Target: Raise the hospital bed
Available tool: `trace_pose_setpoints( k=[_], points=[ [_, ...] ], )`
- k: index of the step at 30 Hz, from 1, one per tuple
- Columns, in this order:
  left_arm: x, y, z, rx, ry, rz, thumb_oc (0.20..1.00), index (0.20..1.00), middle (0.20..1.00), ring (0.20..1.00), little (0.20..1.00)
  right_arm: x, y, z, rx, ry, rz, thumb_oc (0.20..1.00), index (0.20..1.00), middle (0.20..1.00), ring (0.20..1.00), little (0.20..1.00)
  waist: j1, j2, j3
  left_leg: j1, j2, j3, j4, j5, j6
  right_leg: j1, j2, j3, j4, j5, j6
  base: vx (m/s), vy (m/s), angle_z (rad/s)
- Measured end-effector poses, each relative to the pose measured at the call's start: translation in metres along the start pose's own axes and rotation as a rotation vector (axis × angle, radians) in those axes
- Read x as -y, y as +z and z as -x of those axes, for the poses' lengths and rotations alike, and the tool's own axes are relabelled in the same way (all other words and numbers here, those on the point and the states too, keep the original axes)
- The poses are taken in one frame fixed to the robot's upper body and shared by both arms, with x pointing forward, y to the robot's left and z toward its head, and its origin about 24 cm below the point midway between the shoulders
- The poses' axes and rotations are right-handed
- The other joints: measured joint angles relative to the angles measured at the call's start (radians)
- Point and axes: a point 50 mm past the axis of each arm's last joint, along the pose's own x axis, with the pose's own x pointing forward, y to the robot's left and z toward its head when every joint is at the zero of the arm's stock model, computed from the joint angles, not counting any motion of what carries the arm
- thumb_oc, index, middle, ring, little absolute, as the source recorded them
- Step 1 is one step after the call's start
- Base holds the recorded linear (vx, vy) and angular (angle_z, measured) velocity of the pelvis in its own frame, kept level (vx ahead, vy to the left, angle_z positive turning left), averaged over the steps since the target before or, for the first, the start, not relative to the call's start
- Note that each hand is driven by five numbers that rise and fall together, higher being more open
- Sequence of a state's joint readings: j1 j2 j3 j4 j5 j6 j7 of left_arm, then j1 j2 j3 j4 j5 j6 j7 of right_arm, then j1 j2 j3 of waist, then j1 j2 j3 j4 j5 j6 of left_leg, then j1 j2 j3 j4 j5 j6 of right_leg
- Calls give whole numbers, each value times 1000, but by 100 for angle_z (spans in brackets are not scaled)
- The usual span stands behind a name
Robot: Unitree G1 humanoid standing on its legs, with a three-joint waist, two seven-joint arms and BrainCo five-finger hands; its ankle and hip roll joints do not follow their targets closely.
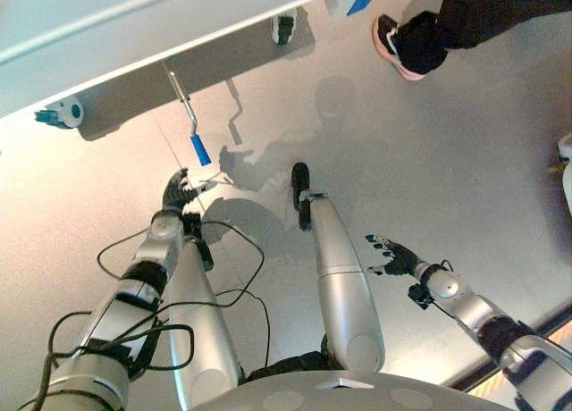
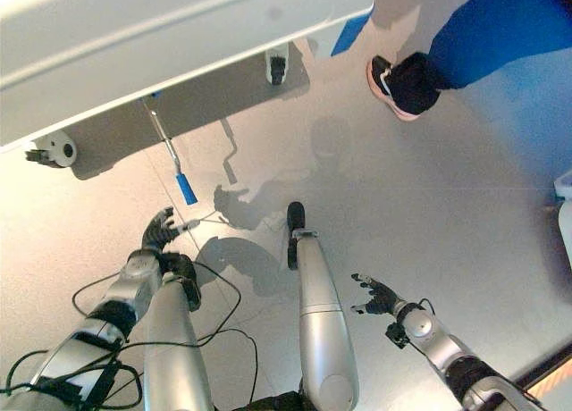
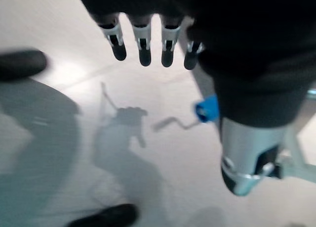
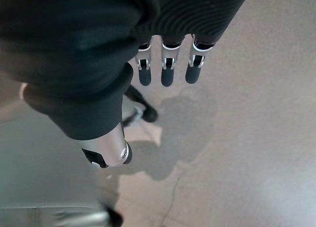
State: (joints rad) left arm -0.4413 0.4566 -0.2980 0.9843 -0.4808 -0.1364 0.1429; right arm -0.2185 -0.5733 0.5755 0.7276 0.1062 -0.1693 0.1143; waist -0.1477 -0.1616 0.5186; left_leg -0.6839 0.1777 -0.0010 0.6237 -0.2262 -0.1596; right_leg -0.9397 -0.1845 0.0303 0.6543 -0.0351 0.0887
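Your hospital bed (image 1: 134,36) stands ahead, its crank (image 1: 188,116) with a blue grip (image 1: 199,149) hanging beneath the frame. Your left hand (image 1: 177,189) hovers just below that grip, fingers relaxed, holding nothing. Your right hand (image 1: 390,255) is well off to the crank's right, fingers spread. A person's shoe (image 1: 398,46) stands beyond.

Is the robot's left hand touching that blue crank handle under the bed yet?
Apart. In the left eye view, bare floor shows between the left hand and the blue crank handle; its fingers are open.

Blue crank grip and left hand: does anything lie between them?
No. In the left eye view, only bare floor separates the left hand from the crank's blue grip.
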Motion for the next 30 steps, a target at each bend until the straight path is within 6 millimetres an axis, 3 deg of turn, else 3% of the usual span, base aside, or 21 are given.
trace_pose_setpoints(
  k=[1,2,3,4,6,7,10,13,14,20,21,25,30],
  points=[
    [2,-2,1,-7,-12,-3,1000,1000,1000,1000,1000,0,-1,0,-5,-1,-3,1000,1000,1000,1000,1000,-6,1,0,20,-2,2,-24,9,-1,16,-3,-3,-14,6,0,31,26,11],
    [0,-23,9,-55,-20,-23,1000,1000,1000,1000,1000,3,6,-5,8,-14,-7,1000,1000,1000,1000,1000,21,19,9,55,-11,4,-46,17,4,54,-11,-21,-28,13,-14,50,41,1],
    [1,-49,17,-135,-40,-45,1000,1000,1000,1000,1000,3,-2,-8,-49,-28,-27,1000,1000,1000,1000,1000,41,31,13,137,0,6,-91,24,-13,121,-10,-29,-54,15,-15,41,14,3],
    [2,-60,21,-181,-38,-42,1000,1000,1000,1000,1000,5,-2,-9,-55,-31,-16,1000,1000,1000,1000,1000,59,47,14,164,-6,6,-101,25,-14,151,-11,-34,-61,13,-19,36,2,4],
    [-4,-99,41,-323,-24,-22,1000,1000,1000,1000,1000,15,-10,-6,-97,-61,3,1000,1000,1000,1000,1000,78,94,14,250,0,2,-148,29,-23,238,-16,-45,-88,2,-11,55,-25,15],
    [-7,-120,53,-397,-8,-4,1000,1000,1000,1000,1000,19,-20,-2,-140,-72,9,1000,1000,1000,1000,1000,90,121,10,308,-1,5,-184,42,-43,294,-18,-52,-110,3,-5,55,-16,10],
    [-16,-158,83,-539,-3,-14,1000,1000,1000,1000,1000,22,-32,4,-181,-86,-7,1000,1000,1000,1000,1000,90,148,4,448,-12,9,-272,66,-49,428,-33,-63,-162,3,7,57,-23,16],
    [-9,-169,93,-584,-28,-13,1000,1000,1000,1000,1000,16,-47,8,-237,-88,-66,1000,1000,1000,1000,1000,93,161,3,553,-12,9,-335,80,-43,537,-36,-77,-212,4,19,103,-32,12],
    [-2,-173,96,-595,-41,9,1000,1000,1000,1000,1000,9,-63,15,-298,-93,-121,1000,1000,1000,1000,1000,91,173,-11,608,-11,8,-379,96,-40,596,-36,-86,-244,7,26,112,-47,25],
    [30,-194,121,-663,-111,73,1000,1000,1000,1000,1000,-31,-130,64,-558,-130,-398,1000,1000,1000,1000,1000,83,248,-176,743,-5,1,-528,148,-28,744,-40,-140,-356,17,46,93,-40,22],
    [33,-202,130,-692,-119,80,1000,1000,1000,1000,1000,-42,-140,75,-599,-121,-441,1000,1000,1000,1000,1000,82,255,-234,751,0,2,-547,148,-24,763,-37,-148,-376,14,52,41,-19,4],
    [33,-208,137,-714,-106,96,1000,1000,1000,1000,1000,-68,-151,87,-657,-129,-577,1000,1000,1000,1000,1000,83,256,-332,806,9,20,-600,164,-9,830,-23,-156,-454,40,55,92,-36,1],
    [33,-218,152,-749,-116,78,1000,1000,1000,1000,1000,-96,-146,83,-657,-77,-641,1000,1000,1000,1000,1000,86,220,-435,833,13,30,-636,163,-8,871,-14,-155,-521,68,57,40,-19,-3]
  ],
)
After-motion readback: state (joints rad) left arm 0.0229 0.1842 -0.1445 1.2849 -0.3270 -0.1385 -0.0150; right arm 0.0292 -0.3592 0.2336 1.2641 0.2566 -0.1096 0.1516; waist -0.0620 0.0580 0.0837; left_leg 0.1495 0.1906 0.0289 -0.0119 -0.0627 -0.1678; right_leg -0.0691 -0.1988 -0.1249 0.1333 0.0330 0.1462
